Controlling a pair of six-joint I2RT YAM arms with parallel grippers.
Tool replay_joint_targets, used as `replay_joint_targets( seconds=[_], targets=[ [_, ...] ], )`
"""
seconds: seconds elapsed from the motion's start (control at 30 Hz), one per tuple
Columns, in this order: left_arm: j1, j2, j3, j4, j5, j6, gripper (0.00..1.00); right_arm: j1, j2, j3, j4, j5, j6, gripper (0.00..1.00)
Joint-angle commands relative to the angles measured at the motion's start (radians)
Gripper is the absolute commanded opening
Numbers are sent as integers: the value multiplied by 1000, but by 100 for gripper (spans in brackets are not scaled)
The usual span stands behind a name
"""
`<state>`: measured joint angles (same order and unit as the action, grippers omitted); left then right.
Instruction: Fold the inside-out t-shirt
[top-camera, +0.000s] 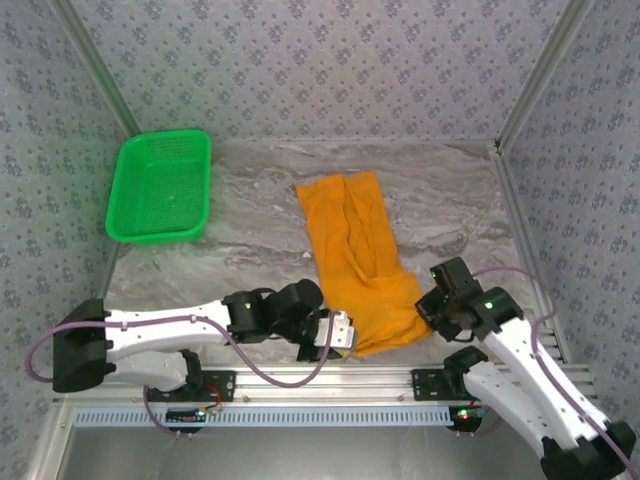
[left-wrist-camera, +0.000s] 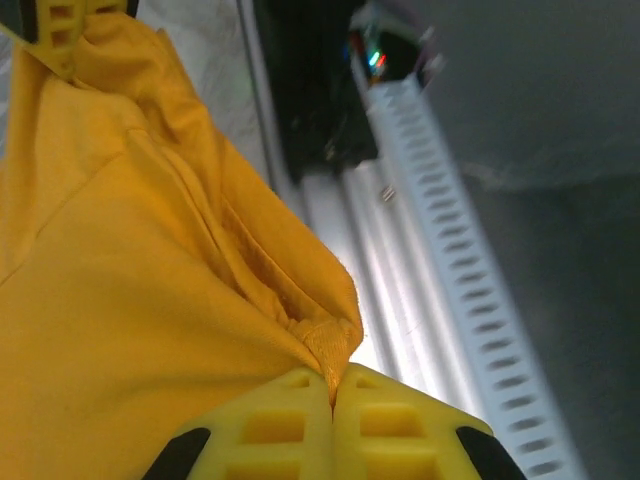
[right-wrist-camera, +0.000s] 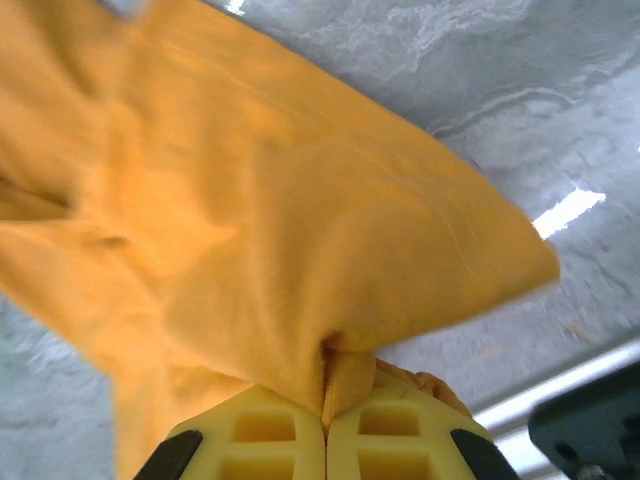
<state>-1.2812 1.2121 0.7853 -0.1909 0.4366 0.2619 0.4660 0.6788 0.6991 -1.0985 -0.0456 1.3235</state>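
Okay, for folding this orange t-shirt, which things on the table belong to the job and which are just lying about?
Belongs to the job:
- t-shirt, bunched lengthwise
- left claw, shut on its near edge
- right claw, shut on its near right corner

Just lying about:
- green basket, far left, apart from the t-shirt

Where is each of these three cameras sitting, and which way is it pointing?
Top external: above and behind, looking down on table, green basket, t-shirt; left arm and right arm show.
Left wrist: on the left arm, facing the near rail; left gripper pinches the t-shirt.
Right wrist: on the right arm, facing the table; right gripper pinches it too.
Shared: the t-shirt.
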Motion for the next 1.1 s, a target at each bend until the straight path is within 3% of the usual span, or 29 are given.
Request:
replay_joint_targets(
  seconds=[0.0,0.13,0.33,0.53,0.77,0.8,0.83,0.9,0.93,1.0,1.07],
  targets=[
    [1,-48,77,-80,96,-201,0,26,9,168,-159,121,49,0],
    [115,-76,165,-145,110,-200,0,19,158,369,-114,157,-57,0],
    [420,-31,233,-211,206,-150,0,-38,414,524,114,134,-133,0],
    [653,152,337,-258,338,-106,0,-126,747,686,273,11,-199,0],
    [867,465,532,-372,375,-35,2,-136,1248,1115,285,-53,-243,0],
    [891,518,545,-363,353,-38,10,-136,1330,1183,282,-53,-250,3],
    [913,563,548,-339,342,-67,11,-138,1397,1238,287,-59,-262,10],
    [973,627,527,-232,332,-167,17,-149,1537,1346,348,-119,-311,32],
    [989,633,507,-175,278,-217,30,-156,1588,1397,359,-174,-328,40],
    [1010,618,470,-82,176,-286,33,-175,1674,1477,389,-306,-344,58],
    [1018,600,462,-44,109,-352,34,-188,1690,1500,394,-354,-398,69]
  ],
)
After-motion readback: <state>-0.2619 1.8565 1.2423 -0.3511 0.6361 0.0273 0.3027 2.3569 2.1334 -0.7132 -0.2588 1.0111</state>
